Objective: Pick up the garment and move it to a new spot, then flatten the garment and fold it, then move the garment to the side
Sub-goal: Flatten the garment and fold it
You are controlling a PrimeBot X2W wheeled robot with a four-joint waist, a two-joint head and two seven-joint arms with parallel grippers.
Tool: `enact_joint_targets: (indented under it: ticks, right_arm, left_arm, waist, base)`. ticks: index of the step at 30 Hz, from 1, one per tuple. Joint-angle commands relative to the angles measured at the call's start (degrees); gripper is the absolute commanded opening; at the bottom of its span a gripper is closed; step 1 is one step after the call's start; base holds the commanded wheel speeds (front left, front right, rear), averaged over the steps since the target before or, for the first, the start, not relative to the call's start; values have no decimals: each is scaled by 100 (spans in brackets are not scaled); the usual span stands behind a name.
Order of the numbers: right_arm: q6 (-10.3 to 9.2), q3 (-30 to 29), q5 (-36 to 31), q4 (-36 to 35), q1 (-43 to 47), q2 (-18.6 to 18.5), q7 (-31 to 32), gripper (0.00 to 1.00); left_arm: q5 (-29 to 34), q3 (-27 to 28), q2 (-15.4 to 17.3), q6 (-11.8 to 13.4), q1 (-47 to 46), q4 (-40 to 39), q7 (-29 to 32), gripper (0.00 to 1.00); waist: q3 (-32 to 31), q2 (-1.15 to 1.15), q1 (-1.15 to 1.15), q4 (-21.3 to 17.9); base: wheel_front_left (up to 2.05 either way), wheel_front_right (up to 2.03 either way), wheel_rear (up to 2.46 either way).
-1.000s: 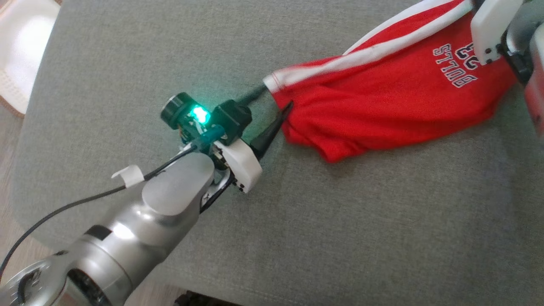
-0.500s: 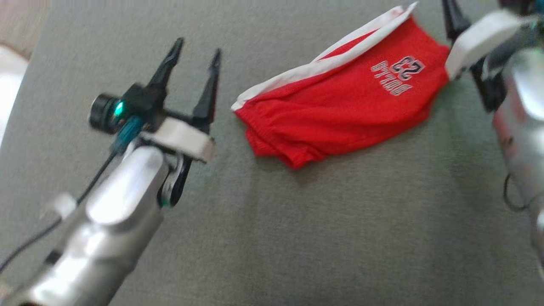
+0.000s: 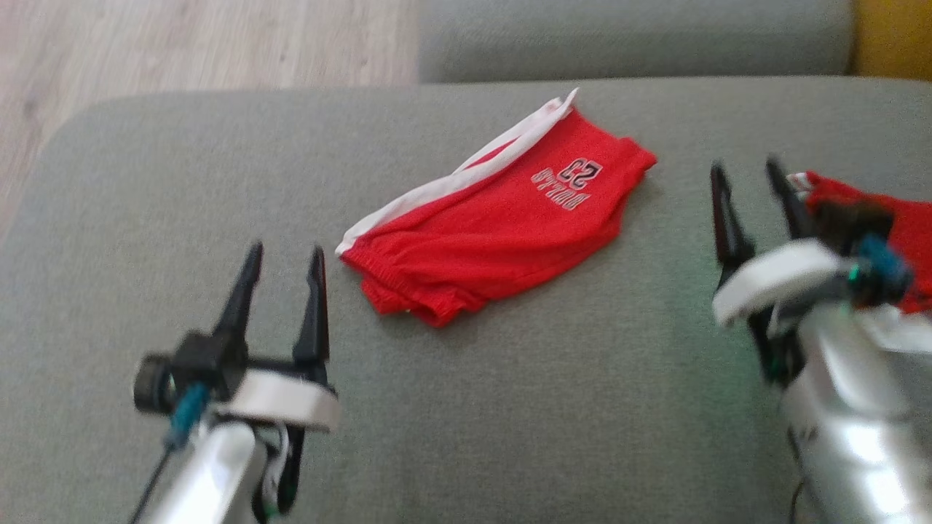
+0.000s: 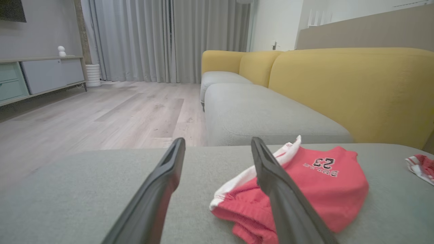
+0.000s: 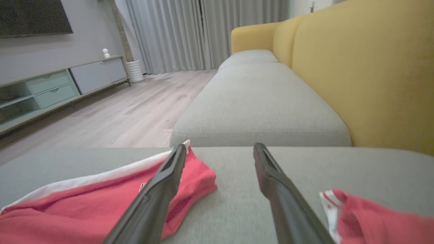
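The shorts (image 3: 495,218) lie in the middle of the grey seat cushion (image 3: 510,407), red with a white side stripe, doubled over with the printed number facing up. To my eye the fold is made, so what remains is carrying them to the side.

My left fingers (image 3: 314,306) stand wide apart and hold nothing, near the thick, bunched end of the shorts. My right fingers (image 3: 724,218) are just as wide and empty, off the far end, with bare cushion between them and the cloth.

To do this well I should take both ends at once, pinch through every layer, and lift level so the fold does not slide open. The bunched end looks loose and thick. I would bite deep there, not at the outer edge alone.

A second red cloth (image 3: 903,218) lies just beside my right fingers, and I could snag it if I swing that way. The yellow sofa back (image 4: 356,88) closes off one side. The wooden floor (image 3: 182,44) lies past the cushion's rounded edge on my left.
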Motion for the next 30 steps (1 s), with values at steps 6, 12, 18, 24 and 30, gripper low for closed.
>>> enact_joint_targets:
  ticks: [6,12,18,24,30]
  right_arm:
    - [-5,-357,-272,-572,900,409,-34,100]
    - [-5,-727,-450,-987,1334,585,204,100]
    - [-5,-933,-434,-1380,1183,662,615,100]
    - [-5,-1162,-20,-1386,580,706,1234,100]
    - [-5,-1614,471,-819,-199,718,1834,100]
  left_arm:
    - [407,536,-193,-115,593,-309,-45,100]
    - [728,811,-475,-354,915,-365,-45,100]
    - [986,976,-645,-614,759,-324,-45,100]
    - [1177,1037,-847,-838,494,-202,-46,100]
    - [1308,1051,-1061,-1027,218,-77,-46,100]
  waist:
    - [-382,0,2,-245]
    - [-340,0,2,-163]
    - [2,0,2,87]
    - [512,0,2,451]
    - [884,0,2,917]
  base:
    - [0,0,0]
    - [0,0,0]
    - [0,0,0]
    - [0,0,0]
    - [0,0,0]
